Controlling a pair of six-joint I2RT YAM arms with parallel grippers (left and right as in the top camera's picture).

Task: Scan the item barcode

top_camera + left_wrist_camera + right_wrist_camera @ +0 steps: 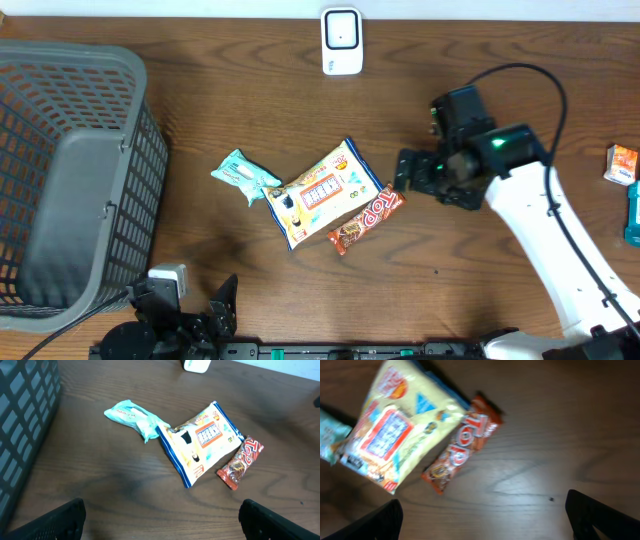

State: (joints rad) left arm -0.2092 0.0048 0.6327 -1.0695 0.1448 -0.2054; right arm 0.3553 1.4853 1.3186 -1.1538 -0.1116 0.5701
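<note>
Three snack items lie mid-table: a yellow snack bag (320,192) (200,442) (395,430), a red-orange candy bar (365,218) (241,462) (460,450) touching its right edge, and a teal packet (245,176) (135,417) to its left. A white scanner (341,40) (196,365) stands at the far edge. My right gripper (399,180) (482,520) is open, just right of the candy bar, holding nothing. My left gripper (195,300) (161,520) is open near the front edge, well short of the items.
A large grey mesh basket (75,180) (20,420) fills the left side. At the far right edge sit a small orange box (622,163) and a teal item (633,210). The right arm's black cable loops above it.
</note>
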